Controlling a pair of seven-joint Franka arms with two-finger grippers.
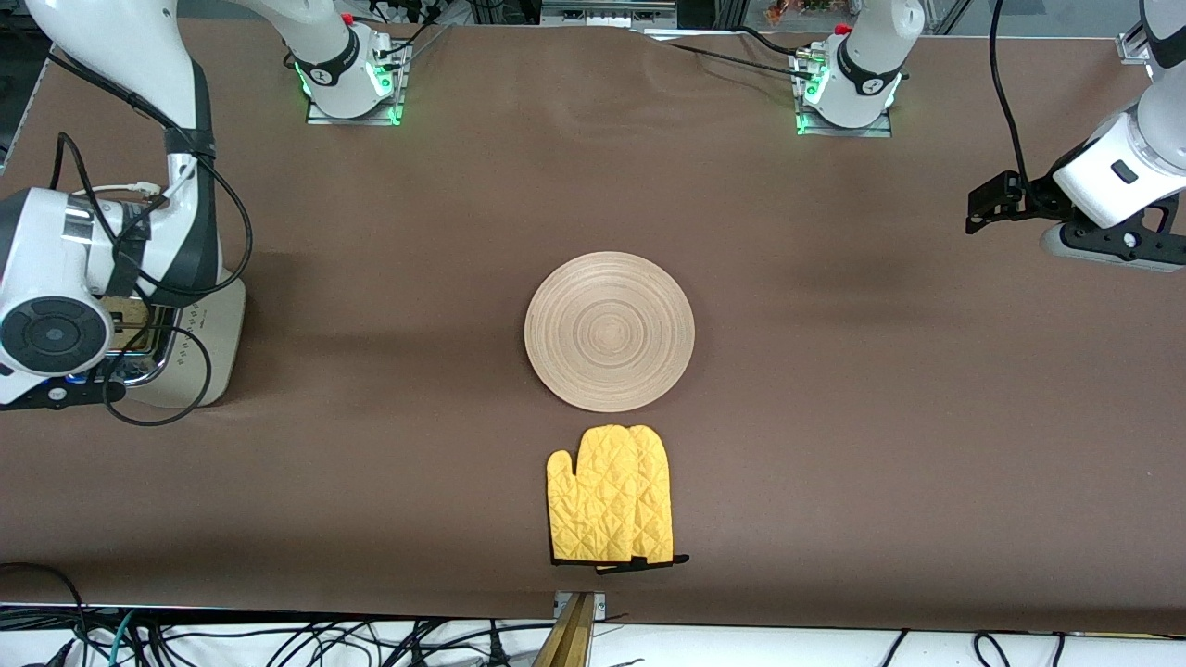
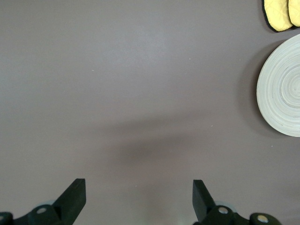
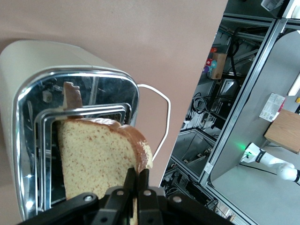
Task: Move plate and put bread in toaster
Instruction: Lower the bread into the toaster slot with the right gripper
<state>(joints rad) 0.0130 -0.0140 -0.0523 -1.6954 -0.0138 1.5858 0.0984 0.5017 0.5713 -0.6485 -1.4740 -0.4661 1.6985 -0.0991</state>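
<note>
Right wrist view: we see the right gripper (image 3: 137, 180) pinching the bread (image 3: 101, 157) over a toaster (image 3: 70, 93) slot, insertion unfinished. We judge the plate (image 1: 609, 331) already placed mid-table. Left gripper (image 2: 139, 199) waits, fingers spread, over bare table

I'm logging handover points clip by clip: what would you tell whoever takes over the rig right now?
Right pincer: shut on the bread, over the toaster at the right arm's end of the table; the slice is tilted at the chrome top, a corner at a slot, not yet dropped in.
Left pincer: open, holding nothing, over bare table at the left arm's end; that arm waits.
Plate: mid-table, nothing on it, a yellow mitt nearer the camera.
Done: bread picked up and carried to the toaster.
Left: seat the slice in a slot, release, withdraw. Whether the plate has been moved I can't tell.
</note>
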